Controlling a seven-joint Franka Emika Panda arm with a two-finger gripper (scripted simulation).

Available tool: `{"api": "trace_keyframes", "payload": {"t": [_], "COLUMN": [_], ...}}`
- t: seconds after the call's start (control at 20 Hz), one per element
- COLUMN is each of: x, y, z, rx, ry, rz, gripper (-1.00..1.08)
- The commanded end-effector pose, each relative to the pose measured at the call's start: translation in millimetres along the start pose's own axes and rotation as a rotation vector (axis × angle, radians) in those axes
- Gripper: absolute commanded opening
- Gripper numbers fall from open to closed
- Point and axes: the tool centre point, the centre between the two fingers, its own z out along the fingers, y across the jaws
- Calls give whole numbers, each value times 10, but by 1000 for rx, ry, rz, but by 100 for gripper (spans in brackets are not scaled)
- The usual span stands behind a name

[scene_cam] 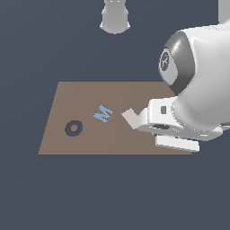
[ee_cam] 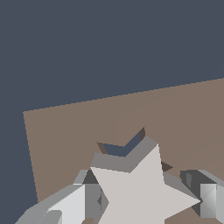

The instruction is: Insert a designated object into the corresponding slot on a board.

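Observation:
The board (scene_cam: 90,94) is a flat brown panel lying on the dark floor. On it I see a dark ring (scene_cam: 73,128) and a blue M (scene_cam: 103,113). My arm's white hand (scene_cam: 173,123) hangs over the board's end at the exterior view's right and hides what lies under it. In the wrist view my gripper (ee_cam: 138,202) is shut on a pale star-shaped piece (ee_cam: 144,188), one finger (ee_cam: 70,205) on each side. The star sits just above a star-shaped slot (ee_cam: 120,149) in the board (ee_cam: 65,131), partly covering it.
The arm's grey base (scene_cam: 115,18) stands beyond the board's far edge. The large white arm link (scene_cam: 202,76) looms over the board's corner at the exterior view's right. Dark floor surrounds the board on all sides.

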Motion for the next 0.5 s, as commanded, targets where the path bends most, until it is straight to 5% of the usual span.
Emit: {"api": "trace_keyframes", "payload": {"t": [0.0, 0.45], "x": [24, 30], "y": [0, 2], "z": [-2, 94], "rx": [0, 2], "ry": [0, -1], "rz": [13, 15], "gripper": [-100, -100]}}
